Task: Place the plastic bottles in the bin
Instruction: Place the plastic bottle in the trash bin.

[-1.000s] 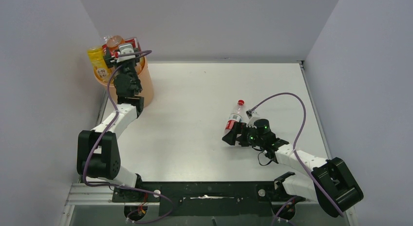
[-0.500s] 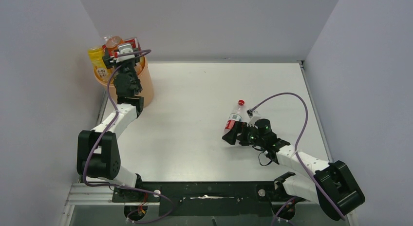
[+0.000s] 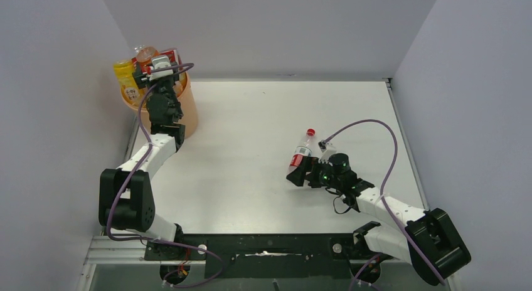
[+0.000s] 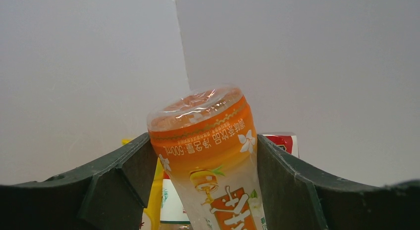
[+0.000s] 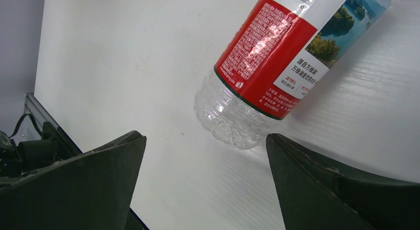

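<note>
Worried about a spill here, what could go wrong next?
The round peach-orange plastic bin is heaped above its rim, so the orange-labelled clear bottle in the left gripper may roll off when released. The open right gripper straddles only the base of the red-labelled clear plastic bottle lying on the white table; closing there could squirt it away.

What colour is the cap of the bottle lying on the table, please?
Red; the cap shows best in the top external view.
</note>
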Motion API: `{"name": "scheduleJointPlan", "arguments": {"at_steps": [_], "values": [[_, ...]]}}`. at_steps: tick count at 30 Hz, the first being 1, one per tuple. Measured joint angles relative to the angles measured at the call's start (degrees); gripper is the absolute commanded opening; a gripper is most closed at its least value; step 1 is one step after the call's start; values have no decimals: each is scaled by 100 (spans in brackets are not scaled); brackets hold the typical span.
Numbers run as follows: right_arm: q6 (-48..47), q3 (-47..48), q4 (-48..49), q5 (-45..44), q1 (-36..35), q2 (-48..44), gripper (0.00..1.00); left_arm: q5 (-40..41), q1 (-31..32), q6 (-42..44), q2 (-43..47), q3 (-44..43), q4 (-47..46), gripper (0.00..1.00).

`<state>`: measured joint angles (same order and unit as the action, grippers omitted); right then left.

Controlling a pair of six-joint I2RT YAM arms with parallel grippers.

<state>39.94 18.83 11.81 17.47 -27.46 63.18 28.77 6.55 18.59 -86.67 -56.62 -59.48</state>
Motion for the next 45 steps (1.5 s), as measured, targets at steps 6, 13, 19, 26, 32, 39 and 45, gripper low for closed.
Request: {"name": "scheduleJointPlan", "arguments": {"at_steps": [6,13,19,26,32,39,45], "values": [[0,-105,2,-2,0,-107,98,48,0,-28,0,-57,142,74],[2,-118,0,-4,-2,-197,98,168,2,-76,7,15,680,85],[4,-168,-2,-4,-2,-234,98,249,7,-153,79,26,1069,86],[28,-190,-4,-4,-2,-367,98,339,7,-170,422,26,1349,86],[48,-192,-2,-7,-2,-389,98,358,7,-186,610,26,1412,86],[72,-210,-22,-13,-2,-481,98,332,7,-216,590,24,1445,71],[90,-223,-33,-37,-2,-533,98,210,13,-337,413,-168,1475,59]]}}
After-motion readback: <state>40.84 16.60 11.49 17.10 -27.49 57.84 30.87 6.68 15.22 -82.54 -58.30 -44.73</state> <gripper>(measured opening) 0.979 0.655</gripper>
